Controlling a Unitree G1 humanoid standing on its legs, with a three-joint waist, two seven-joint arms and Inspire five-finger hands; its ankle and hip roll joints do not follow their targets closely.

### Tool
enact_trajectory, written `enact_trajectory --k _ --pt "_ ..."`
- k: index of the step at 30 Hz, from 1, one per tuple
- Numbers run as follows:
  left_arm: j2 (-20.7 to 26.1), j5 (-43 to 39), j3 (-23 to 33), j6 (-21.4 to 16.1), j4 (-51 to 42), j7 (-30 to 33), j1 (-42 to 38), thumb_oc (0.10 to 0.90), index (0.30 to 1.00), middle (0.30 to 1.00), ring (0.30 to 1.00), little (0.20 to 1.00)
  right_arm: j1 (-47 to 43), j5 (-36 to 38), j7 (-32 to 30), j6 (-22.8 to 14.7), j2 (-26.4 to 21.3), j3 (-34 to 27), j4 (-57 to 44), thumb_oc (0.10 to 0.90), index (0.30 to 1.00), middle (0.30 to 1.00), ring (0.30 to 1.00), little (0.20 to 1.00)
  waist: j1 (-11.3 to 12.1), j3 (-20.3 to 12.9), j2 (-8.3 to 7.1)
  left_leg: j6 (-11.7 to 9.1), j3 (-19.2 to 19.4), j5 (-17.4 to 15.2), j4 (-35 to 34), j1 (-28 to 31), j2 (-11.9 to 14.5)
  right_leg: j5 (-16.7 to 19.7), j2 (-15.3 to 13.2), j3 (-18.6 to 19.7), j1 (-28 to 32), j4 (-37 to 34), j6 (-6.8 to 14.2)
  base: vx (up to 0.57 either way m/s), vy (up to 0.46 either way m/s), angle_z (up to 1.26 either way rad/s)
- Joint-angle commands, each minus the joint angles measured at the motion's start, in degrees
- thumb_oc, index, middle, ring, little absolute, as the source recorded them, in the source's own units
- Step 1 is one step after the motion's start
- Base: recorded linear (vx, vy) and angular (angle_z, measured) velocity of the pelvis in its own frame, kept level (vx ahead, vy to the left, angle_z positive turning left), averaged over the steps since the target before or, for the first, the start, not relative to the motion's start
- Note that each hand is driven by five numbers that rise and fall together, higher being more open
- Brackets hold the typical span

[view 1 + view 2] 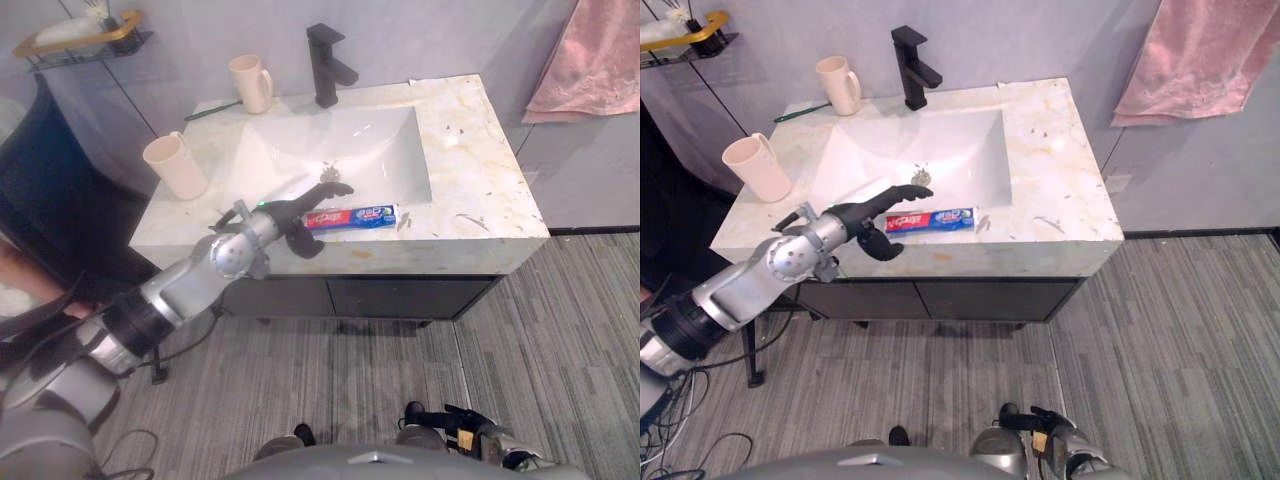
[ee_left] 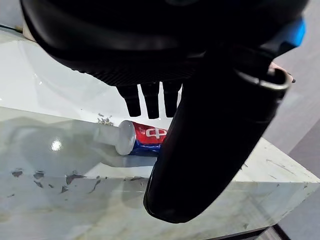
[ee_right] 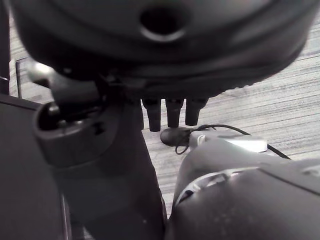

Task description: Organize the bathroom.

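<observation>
A red and blue toothpaste tube (image 1: 352, 217) lies on the marble counter (image 1: 480, 170), along the front rim of the white basin (image 1: 340, 150). My left hand (image 1: 300, 214) reaches in from the left with its straight fingers (image 1: 902, 193) over the tube's capped end and its thumb (image 2: 215, 135) on the near side. The left hand is open, and the tube (image 2: 145, 139) rests on the stone between fingers and thumb, not gripped. My right hand (image 3: 165, 30) hangs low over the floor, relaxed and holding nothing.
Two cream mugs stand on the counter, one at the left edge (image 1: 176, 166) and one at the back (image 1: 250, 83). A green toothbrush (image 1: 212, 111) lies beside the back mug. A black faucet (image 1: 326, 65) rises behind the basin. A pink towel (image 1: 590, 60) hangs at the right, and a wall shelf (image 1: 85, 40) is at the upper left.
</observation>
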Motion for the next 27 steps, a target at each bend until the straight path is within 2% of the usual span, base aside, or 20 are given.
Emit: enact_trajectory --k 1,17,27 --pt "0.38 5.09 4.81 -0.94 2.26 4.93 -11.32 0.8 0.9 0.9 0.9 0.9 2.06 -1.63 -0.06 1.28 -2.34 1.33 2.55 0.8 0.9 0.9 0.9 0.9 -1.44 -1.02 -3.4 0.54 -2.27 -6.49 11.68 -6.84 -5.26 -8.58 5.21 -2.39 3.67 1.6 -0.86 0.0 0.0 0.0" --pt "0.65 7.17 4.21 1.0 2.65 6.96 -12.45 0.8 0.9 0.9 0.9 0.9 2.46 -2.23 -0.05 2.71 -2.52 2.19 0.53 0.8 0.9 0.9 0.9 0.9 -1.45 -0.29 -4.0 0.52 -2.45 -6.62 13.33 -8.43 -5.41 -8.94 5.06 -2.64 3.68 2.29 -1.19 0.0 0.0 0.0" --pt "1.41 5.37 6.25 -1.58 1.83 10.07 -13.25 0.8 0.9 0.9 0.9 0.9 2.16 -1.3 -0.26 3.07 -2.2 2.93 -0.16 0.8 0.9 0.9 0.9 0.9 -0.68 -0.4 -4.25 0.26 -2.94 -6.3 14.36 -9.26 -5.72 -9.07 4.94 -2.93 4.15 2.19 -1.41 0.0 0.001 0.0"
